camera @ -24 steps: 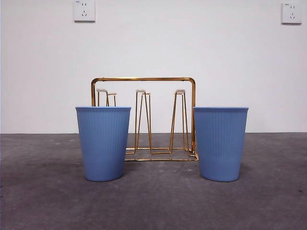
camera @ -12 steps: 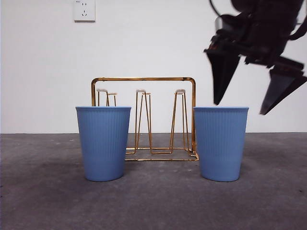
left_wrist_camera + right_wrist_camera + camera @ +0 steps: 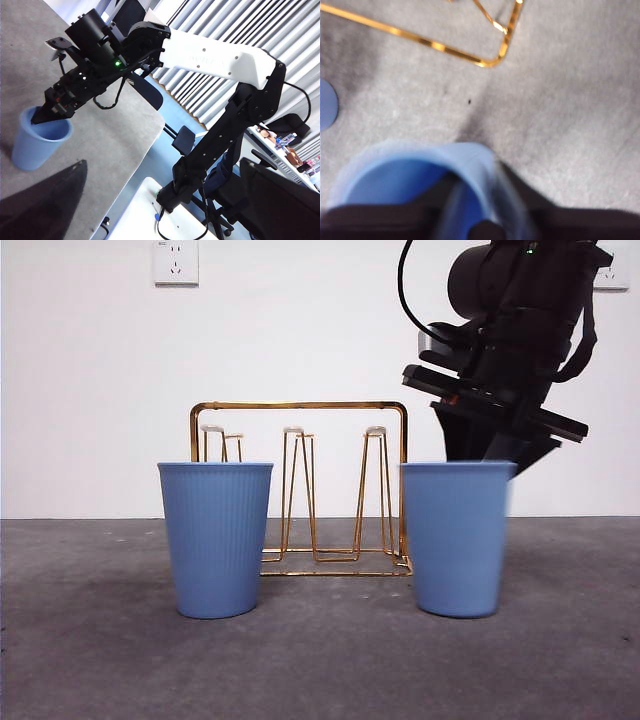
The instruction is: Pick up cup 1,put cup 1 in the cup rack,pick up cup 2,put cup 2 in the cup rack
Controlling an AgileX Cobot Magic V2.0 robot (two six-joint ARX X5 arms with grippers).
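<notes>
Two ribbed blue cups stand on the grey table: the left cup (image 3: 215, 540) and the right cup (image 3: 455, 540). The gold wire cup rack (image 3: 300, 406) stands behind and between them, its prongs bare. My right gripper (image 3: 490, 455) has come down onto the right cup's rim. In the blurred right wrist view its jaws (image 3: 487, 200) straddle the cup wall (image 3: 395, 170), one inside and one outside, still apart. The left wrist view also shows this cup (image 3: 35, 145) under the right arm. My left gripper (image 3: 165, 210) is open and empty, away from the cups.
A corner of the rack's base (image 3: 440, 47) lies just beyond the right cup. An edge of the left cup (image 3: 327, 105) shows at the side. The table edge (image 3: 145, 150) shows in the left wrist view, well away from the right cup. Wall sockets (image 3: 175, 262) are behind.
The right arm came in from the upper right and dropped from above the right cup to its rim. Its jaws now straddle the cup wall. Cups and rack stay put.
</notes>
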